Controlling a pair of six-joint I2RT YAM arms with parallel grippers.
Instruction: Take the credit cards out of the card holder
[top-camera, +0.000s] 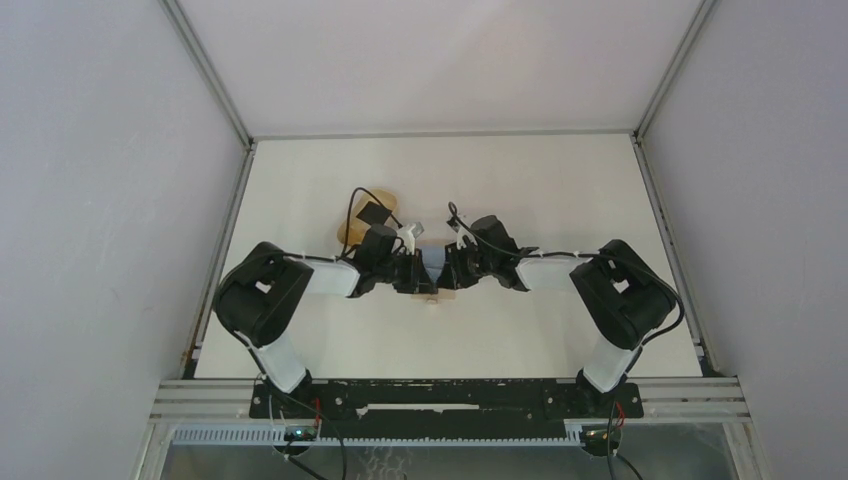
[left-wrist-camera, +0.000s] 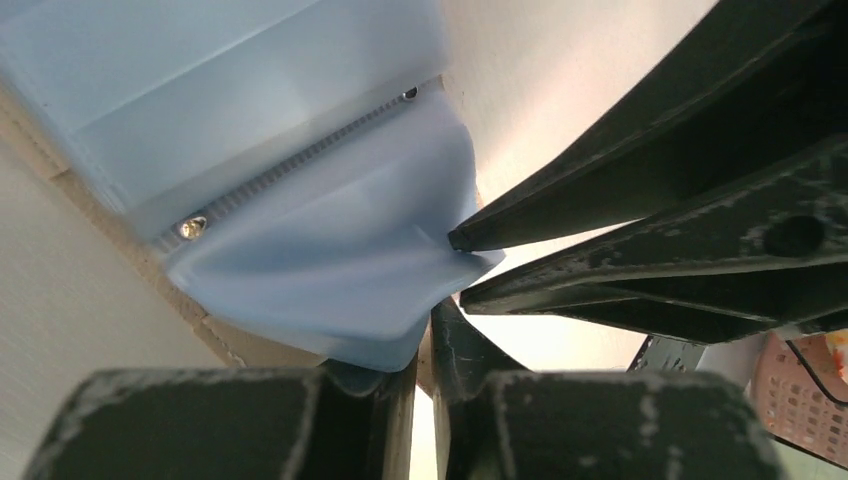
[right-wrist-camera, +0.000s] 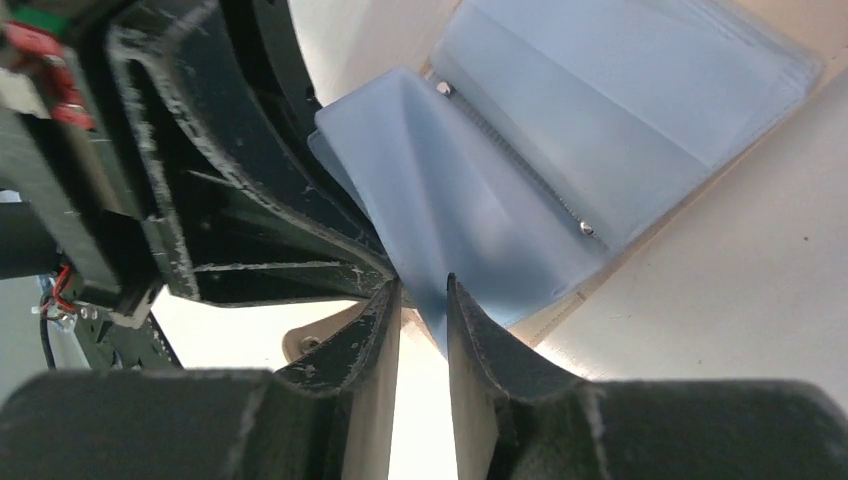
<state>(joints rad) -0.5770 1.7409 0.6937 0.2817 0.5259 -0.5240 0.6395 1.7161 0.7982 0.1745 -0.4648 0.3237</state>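
Light-blue flap (left-wrist-camera: 330, 240) of tan card holder (left-wrist-camera: 235, 342) | table (top-camera: 540, 180) centre | left gripper (left-wrist-camera: 425, 345) pinching flap | right gripper (right-wrist-camera: 422, 292) closing on flap | 1 grip

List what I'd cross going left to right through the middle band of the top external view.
In order: left arm's elbow → tan oval tray → light blue card → right arm's elbow.

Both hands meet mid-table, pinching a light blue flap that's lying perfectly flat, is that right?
Not flat: the light blue flap is buckled and creased between the left hand and the right hand, as both wrist views show. The hands do meet mid-table, but the right one is still closing on the flap.
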